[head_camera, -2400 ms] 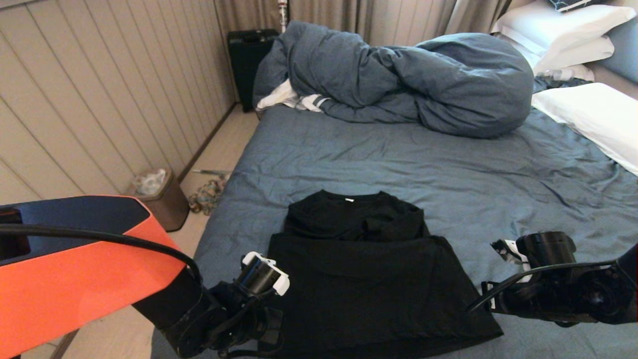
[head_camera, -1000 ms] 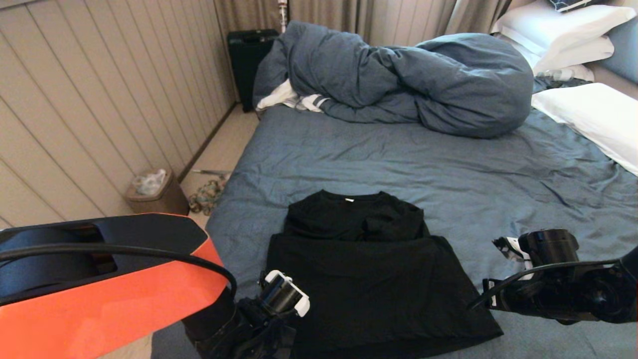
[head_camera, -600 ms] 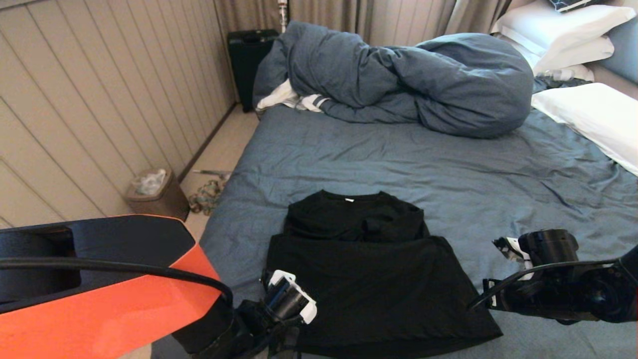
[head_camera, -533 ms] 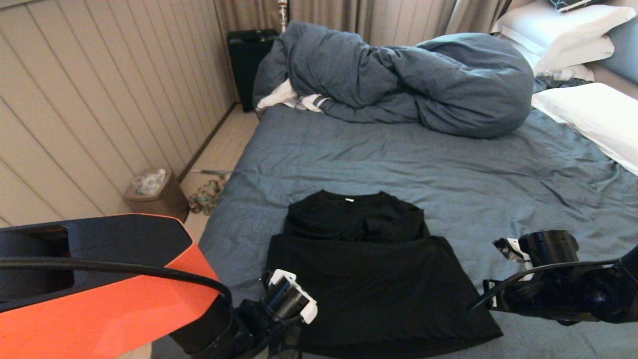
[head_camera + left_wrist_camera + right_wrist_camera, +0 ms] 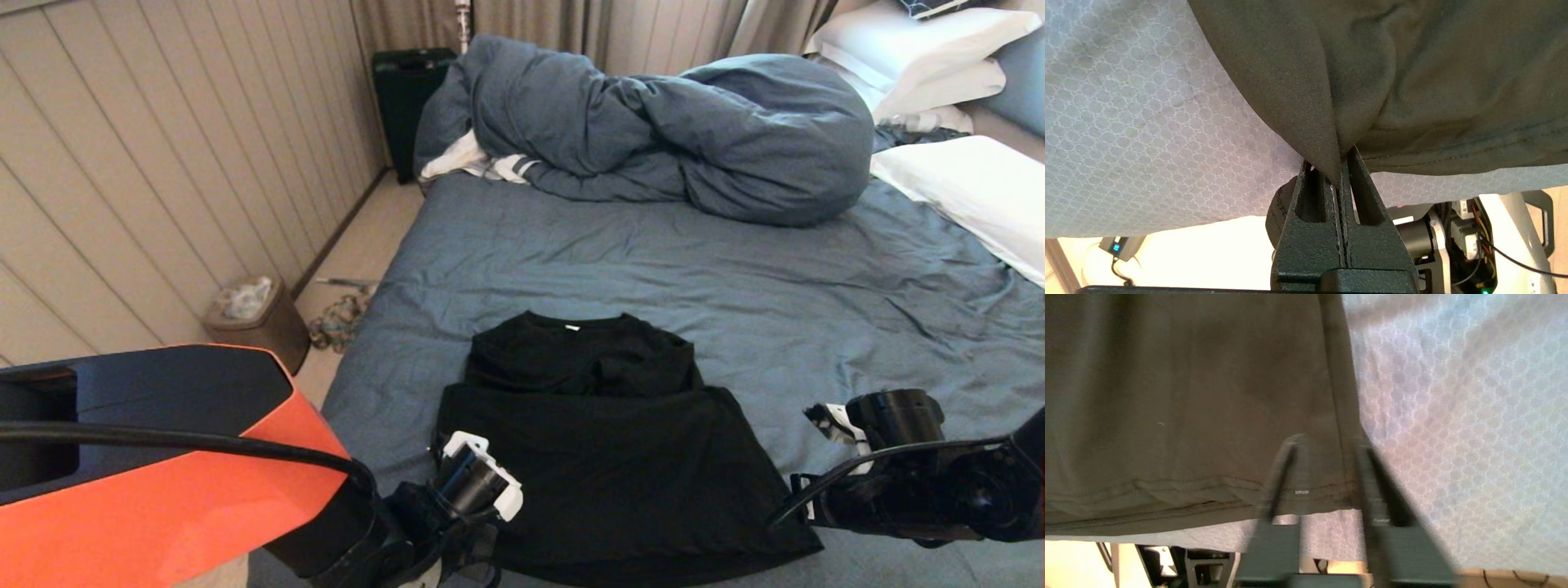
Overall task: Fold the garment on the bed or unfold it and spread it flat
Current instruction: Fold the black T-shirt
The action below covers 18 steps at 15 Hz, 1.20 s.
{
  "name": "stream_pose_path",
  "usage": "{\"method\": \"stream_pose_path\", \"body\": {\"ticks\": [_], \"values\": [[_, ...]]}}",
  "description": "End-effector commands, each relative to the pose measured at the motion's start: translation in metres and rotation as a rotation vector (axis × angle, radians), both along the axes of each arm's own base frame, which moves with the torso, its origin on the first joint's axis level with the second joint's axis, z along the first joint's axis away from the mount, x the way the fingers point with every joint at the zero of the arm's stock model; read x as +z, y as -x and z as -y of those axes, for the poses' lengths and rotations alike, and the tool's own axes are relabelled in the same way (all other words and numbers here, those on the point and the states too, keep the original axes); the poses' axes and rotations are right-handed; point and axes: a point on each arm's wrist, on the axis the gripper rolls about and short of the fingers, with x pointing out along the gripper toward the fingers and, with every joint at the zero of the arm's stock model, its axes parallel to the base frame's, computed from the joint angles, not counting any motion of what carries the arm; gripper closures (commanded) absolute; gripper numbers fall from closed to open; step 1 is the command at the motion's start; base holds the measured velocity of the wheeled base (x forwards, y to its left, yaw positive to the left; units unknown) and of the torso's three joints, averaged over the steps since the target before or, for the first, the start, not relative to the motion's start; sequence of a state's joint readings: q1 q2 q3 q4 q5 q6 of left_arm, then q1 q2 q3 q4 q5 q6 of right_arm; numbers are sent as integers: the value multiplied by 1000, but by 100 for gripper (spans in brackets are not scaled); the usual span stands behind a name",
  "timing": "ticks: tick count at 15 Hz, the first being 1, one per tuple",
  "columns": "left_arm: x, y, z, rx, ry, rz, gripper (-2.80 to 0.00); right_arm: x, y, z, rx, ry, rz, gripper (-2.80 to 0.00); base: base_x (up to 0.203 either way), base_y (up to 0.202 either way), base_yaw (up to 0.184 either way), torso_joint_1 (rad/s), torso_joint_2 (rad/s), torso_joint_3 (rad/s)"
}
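The garment (image 5: 604, 457) lies folded on the bed (image 5: 735, 286); its white neck label (image 5: 572, 327) shows no legible text. Left gripper (image 5: 1340, 171) is clamped on the hem corner. Right gripper (image 5: 1327, 457) is parted over the opposite corner.

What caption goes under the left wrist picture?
Left end effector shut on a pinched fold of the black T-shirt above the bed sheet.

bed (image 5: 620, 253): blue-grey sheet | on it: black garment (image 5: 612, 457), bunched duvet (image 5: 678, 131), white pillows (image 5: 963, 184)
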<state>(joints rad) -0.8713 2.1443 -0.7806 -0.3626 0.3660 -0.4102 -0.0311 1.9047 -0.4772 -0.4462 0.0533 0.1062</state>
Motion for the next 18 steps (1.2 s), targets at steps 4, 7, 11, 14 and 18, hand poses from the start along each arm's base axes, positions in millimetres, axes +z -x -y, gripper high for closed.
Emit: {"method": "stream_pose_path", "body": {"ticks": [4,7,11,14,18], "values": [[-1,0,1,7,1,0,0,-11,-2,-1,7,-2,-38,-280,0,0,0,0,0,0],[-1,0,0,9,1,0,0,-14,-2,-2,12,-2,-52,-280,0,0,0,0,0,0],[-1,0,0,8,1,0,0,-23,-5,-4,19,-2,-82,-280,0,0,0,0,0,0],[-2,0,0,8,-2,-2,0,-27,-5,-10,41,0,-96,0,0,0,0,0,0,0],[-4,-1,1,7,-3,-5,0,-31,-7,-14,50,-1,-48,0,0,0,0,0,0,0]]}}
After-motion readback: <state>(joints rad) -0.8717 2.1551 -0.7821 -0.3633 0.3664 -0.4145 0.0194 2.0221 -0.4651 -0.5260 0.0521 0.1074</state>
